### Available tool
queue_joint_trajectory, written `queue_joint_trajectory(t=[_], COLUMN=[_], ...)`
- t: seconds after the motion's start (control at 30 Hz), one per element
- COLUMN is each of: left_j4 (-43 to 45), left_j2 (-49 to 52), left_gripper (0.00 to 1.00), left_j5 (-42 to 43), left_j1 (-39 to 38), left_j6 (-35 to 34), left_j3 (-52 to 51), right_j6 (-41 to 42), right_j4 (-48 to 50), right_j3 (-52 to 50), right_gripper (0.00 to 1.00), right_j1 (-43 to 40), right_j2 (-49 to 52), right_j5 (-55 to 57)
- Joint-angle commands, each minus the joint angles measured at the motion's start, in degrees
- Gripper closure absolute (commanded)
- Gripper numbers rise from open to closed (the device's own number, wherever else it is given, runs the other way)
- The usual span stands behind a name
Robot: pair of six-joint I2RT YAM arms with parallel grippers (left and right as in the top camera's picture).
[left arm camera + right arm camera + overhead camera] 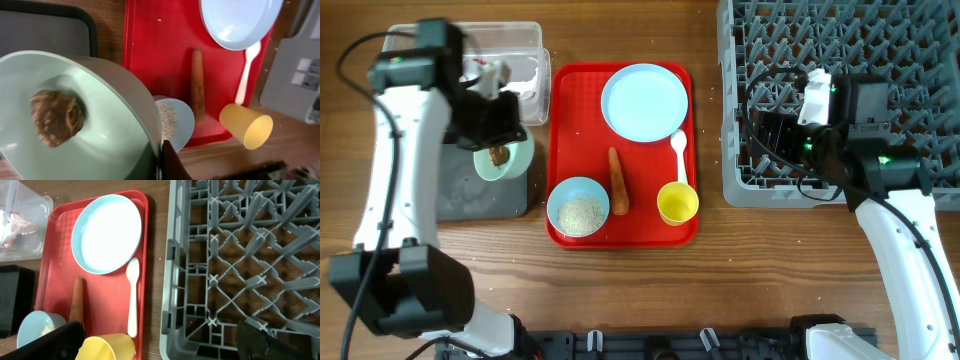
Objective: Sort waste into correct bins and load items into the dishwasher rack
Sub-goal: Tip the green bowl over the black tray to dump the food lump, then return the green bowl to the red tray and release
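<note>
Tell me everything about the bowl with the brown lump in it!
The bowl is round, pale blue-green and smooth, like plastic. One brown scrap sits inside, and nothing else. The left gripper pinches its rim and holds it above the black tray. It is lifted, not resting there.

Table (770, 260): rack (880, 40), red tray (575, 120), tub (525, 40), bin (470, 195)

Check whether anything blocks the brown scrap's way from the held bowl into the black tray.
Nothing visible does. The left gripper grips the bowl by its rim; the bowl, scrap inside, hangs over the black tray.
</note>
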Motion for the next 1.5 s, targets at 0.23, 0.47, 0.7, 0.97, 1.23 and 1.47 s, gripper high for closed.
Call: queue_joint_trajectory(t=[0.23,0.47,0.7,0.97,1.23,1.47], left_j4=[2.43,2.64,1.42,-6.12,-7.96,-6.36], left_j2=[3.87,9.64,11.26,11.26,10.80,2.40], left_gripper=[0.96,0.96,0.96,0.96,0.96,0.96], left_j5=[38.12,50.86,60.70,63.56,64.76,58.36], left_j1=[26.12,33.48,33.62,33.64,33.42,18.95], left_j6=[23.19,30.86,32.46,31.65,31.98,33.42], left_j3=[-12.94,-17.29,-17.27,-17.27,-17.11,-4.59], right_j6=[0.66,0.66,0.63,0.59,0.61,0.66], right_j4=[-0.63,-0.50,-0.52,-0.39,-0.17,0.79], right_j3=[1.16,1.16,1.16,1.16,1.16,1.16], right_gripper=[0.00,0.00,0.00,0.00,0.00,0.00], right_j1=[0.20,0.20,0.20,0.17,0.20,0.20], right_j2=[0.52,0.52,0.52,0.52,0.52,0.52], right_j5=[-0.52,-0.52,-0.50,-0.28,-0.28,-0.33])
